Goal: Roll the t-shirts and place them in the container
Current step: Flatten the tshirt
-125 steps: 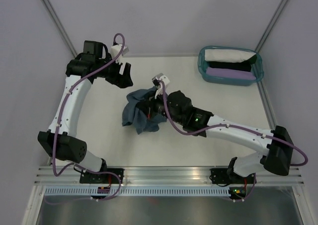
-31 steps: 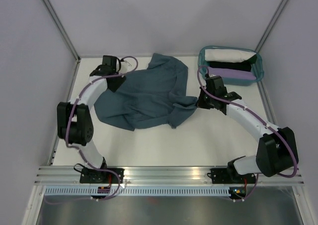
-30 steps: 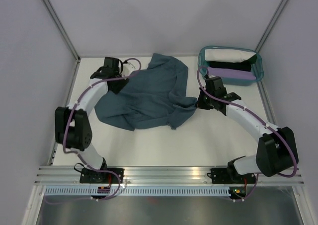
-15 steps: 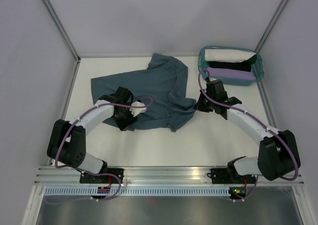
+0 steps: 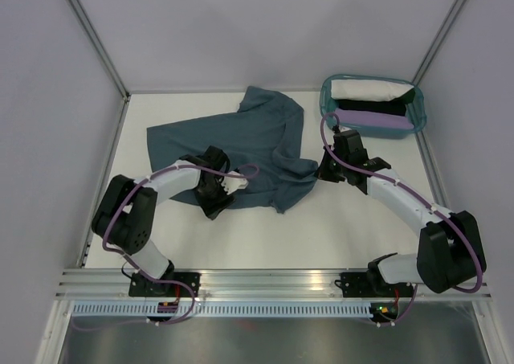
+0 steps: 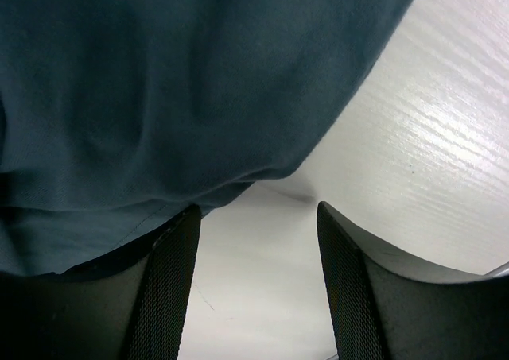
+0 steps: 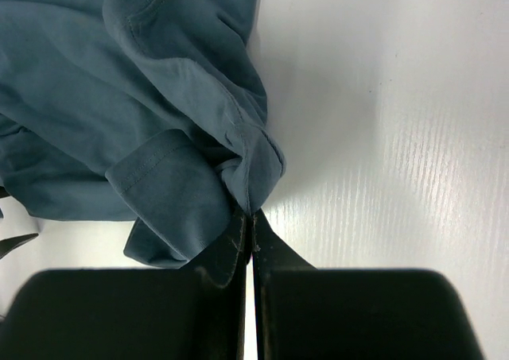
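The slate-blue t-shirt (image 5: 241,143) lies spread but rumpled on the white table, its sleeve bunched at the right. My right gripper (image 5: 322,171) is shut on that bunched right edge; in the right wrist view the closed tips (image 7: 251,215) pinch a fold of the t-shirt (image 7: 119,98). My left gripper (image 5: 215,197) sits low at the shirt's near hem. In the left wrist view it is open (image 6: 256,217) over bare table, with the t-shirt's hem (image 6: 159,98) just ahead and the left finger (image 6: 169,288) touching the cloth edge.
A teal plastic basket (image 5: 325,107) stands at the far right corner with rolled white, black and purple cloths inside. Grey walls close off the back and sides. The aluminium rail with both arm bases runs along the near edge.
My left gripper came down to the shirt's near hem. The shirt lies flatter on the left. My right gripper kept its hold.
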{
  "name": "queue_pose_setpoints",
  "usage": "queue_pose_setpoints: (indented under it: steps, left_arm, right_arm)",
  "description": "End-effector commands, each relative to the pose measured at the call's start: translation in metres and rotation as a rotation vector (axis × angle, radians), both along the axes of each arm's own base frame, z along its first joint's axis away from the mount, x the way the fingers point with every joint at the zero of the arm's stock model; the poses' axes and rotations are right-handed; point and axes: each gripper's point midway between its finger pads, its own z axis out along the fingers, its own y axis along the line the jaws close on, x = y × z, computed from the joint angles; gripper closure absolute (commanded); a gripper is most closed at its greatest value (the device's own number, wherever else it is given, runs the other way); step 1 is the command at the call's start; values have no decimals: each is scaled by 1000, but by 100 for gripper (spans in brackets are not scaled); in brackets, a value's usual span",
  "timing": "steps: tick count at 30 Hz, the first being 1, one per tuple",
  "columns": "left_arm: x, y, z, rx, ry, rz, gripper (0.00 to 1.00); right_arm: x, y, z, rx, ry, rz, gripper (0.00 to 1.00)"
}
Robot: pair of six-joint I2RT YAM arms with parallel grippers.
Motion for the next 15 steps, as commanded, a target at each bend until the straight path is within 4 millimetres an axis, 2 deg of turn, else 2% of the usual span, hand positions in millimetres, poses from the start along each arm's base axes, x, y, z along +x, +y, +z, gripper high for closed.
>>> queue_pose_setpoints:
  steps: [1,4,9,15]
  left_arm:
    - [11,-23,-6,-81,3,40,34]
    - [20,-16,-18,-25,-20,72,34]
    - [33,-18,-22,-8,-33,116,34]
    - [51,-20,-2,-24,-135,155,34]
  right_arm:
    - [6,-4,14,-5,-55,-21,100]
    - [5,-4,16,-3,-55,-19,100]
    - [6,-4,19,-6,-62,-20,100]
    - [7,-5,22,-14,-67,-18,100]
